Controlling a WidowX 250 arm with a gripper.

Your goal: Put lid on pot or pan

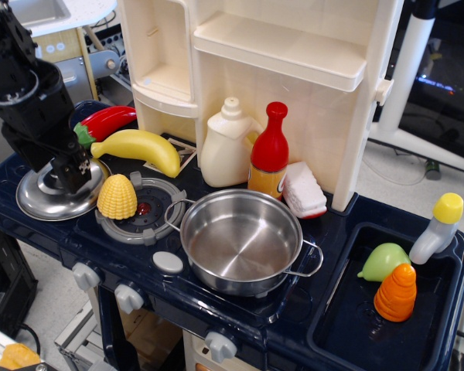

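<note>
The shiny steel lid (40, 202) lies flat at the left end of the dark blue toy stove top. My black gripper (71, 176) has come down from above onto the lid's middle and hides its knob. I cannot make out how far the fingers are closed around the knob. The steel pot (240, 246) stands open and empty at the front centre, with its wire loop handles pointing left and right. It is well to the right of the lid.
A yellow corn cob (117, 196) rests against the lid's right edge, on the grey burner plate (143, 218). A banana (139, 147) and a red pepper (104, 121) lie behind. A white bottle (228, 143), a red bottle (270, 151) and the cream cabinet (294, 62) stand behind the pot. The sink (344, 325) is at the right.
</note>
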